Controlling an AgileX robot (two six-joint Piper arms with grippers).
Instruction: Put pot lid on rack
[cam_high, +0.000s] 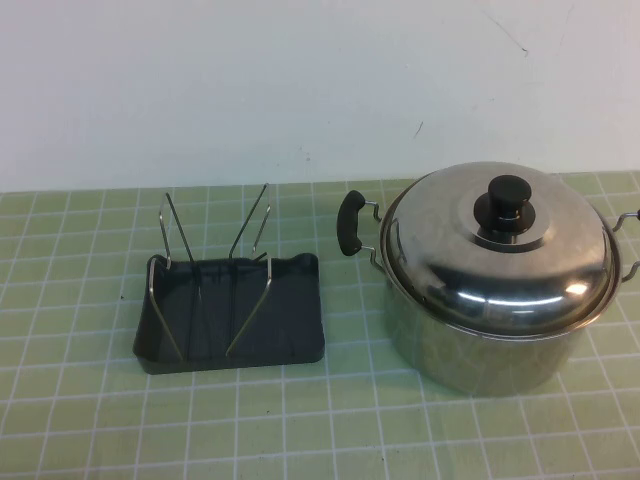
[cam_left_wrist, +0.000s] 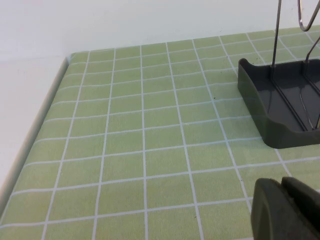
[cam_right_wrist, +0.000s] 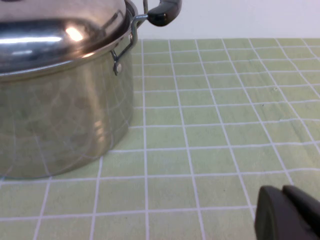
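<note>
The shiny steel pot lid (cam_high: 500, 255) with its black knob (cam_high: 511, 203) sits on the deep steel pot (cam_high: 480, 340) at the right of the table. It also shows in the right wrist view (cam_right_wrist: 55, 35). The dark grey rack (cam_high: 235, 315) with wire uprights stands at the centre left, empty; its corner shows in the left wrist view (cam_left_wrist: 280, 107). My left gripper (cam_left_wrist: 283, 192) is shut and empty, above the mat beside the rack. My right gripper (cam_right_wrist: 282, 197) is shut and empty, beside the pot. Neither arm shows in the high view.
A green checked mat (cam_high: 330, 420) covers the table. The pot's black side handle (cam_high: 351, 222) points toward the rack. A white wall rises behind the table. The mat's edge (cam_left_wrist: 47, 105) shows in the left wrist view.
</note>
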